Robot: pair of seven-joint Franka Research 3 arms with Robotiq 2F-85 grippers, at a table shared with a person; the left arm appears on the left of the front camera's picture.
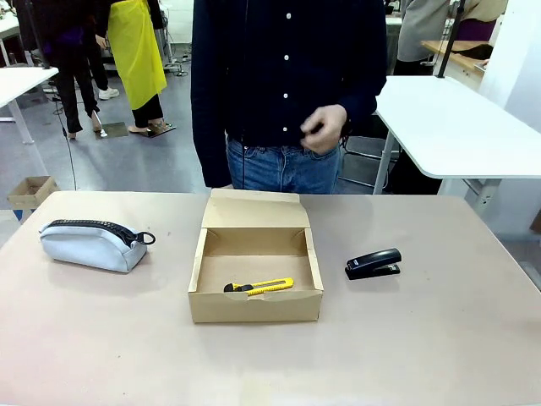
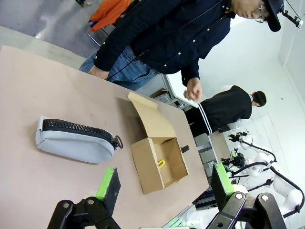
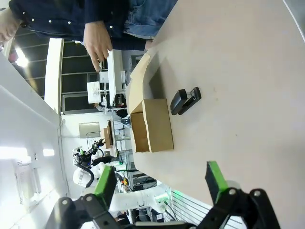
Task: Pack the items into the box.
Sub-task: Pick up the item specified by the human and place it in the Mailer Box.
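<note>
The brown cardboard box (image 1: 254,303) sits mid-table with its lid flap (image 1: 254,209) folded back toward the person. Inside it lies the yellow utility knife (image 1: 262,286), also seen as a yellow speck (image 2: 161,164) in the left wrist view. The black stapler (image 1: 373,263) rests on the table to the right of the box, and appears beside the box (image 3: 157,125) in the right wrist view as the stapler (image 3: 185,100). My left gripper (image 2: 164,183) is open, high above the table, empty. My right gripper (image 3: 162,181) is also open and empty, well off the stapler.
A light-grey zip pouch (image 1: 91,243) with a black zipper lies at the table's left, seen as the pouch (image 2: 74,141) from the left wrist. The person stands at the far edge with a hand (image 1: 321,129) held at waist height. A white table (image 1: 456,127) stands behind right.
</note>
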